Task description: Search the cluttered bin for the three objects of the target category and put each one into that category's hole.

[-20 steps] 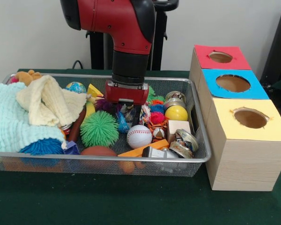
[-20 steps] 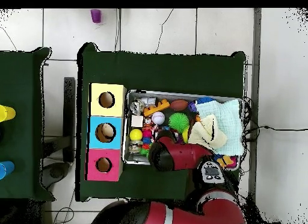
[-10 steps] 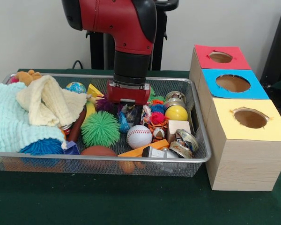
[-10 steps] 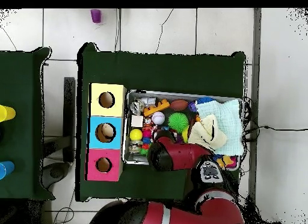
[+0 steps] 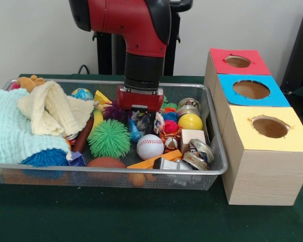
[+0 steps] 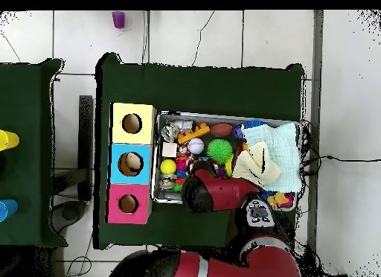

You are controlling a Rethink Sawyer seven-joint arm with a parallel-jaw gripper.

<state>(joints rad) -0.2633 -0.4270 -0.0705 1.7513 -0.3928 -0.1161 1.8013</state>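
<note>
A plain pale wall backs a desk [image 5: 50, 222] under dark green cloth. On it stands a wire bin [image 5: 212, 169], and just beside the bin a row of three boxes, each with one hole: red [image 5: 238, 61], blue [image 5: 251, 89], yellow [image 5: 270, 127].

The tool [image 5: 140, 120] hangs over the middle of the bin, its tips down among crumpled wrappers [image 5: 146, 123] and small spiky toys. Its tips are parted, but whether they are closed on anything cannot be told; the clutter hides that.

The target category is not evident. Judged from the tool's position, the piece sought lies directly beneath it, so the coming move is likely a grip and a straight lift, then a carry across the bin toward the boxes.

Count in the bin, relative to the tool: one baseball [image 5: 150, 146] and one green spiky ball [image 5: 108, 138] in front, one yellow ball [image 5: 190, 121] toward the boxes, several tins [image 5: 197, 154] near the box-side corner, two cloths [image 5: 35, 123] on the side away from the boxes.
</note>
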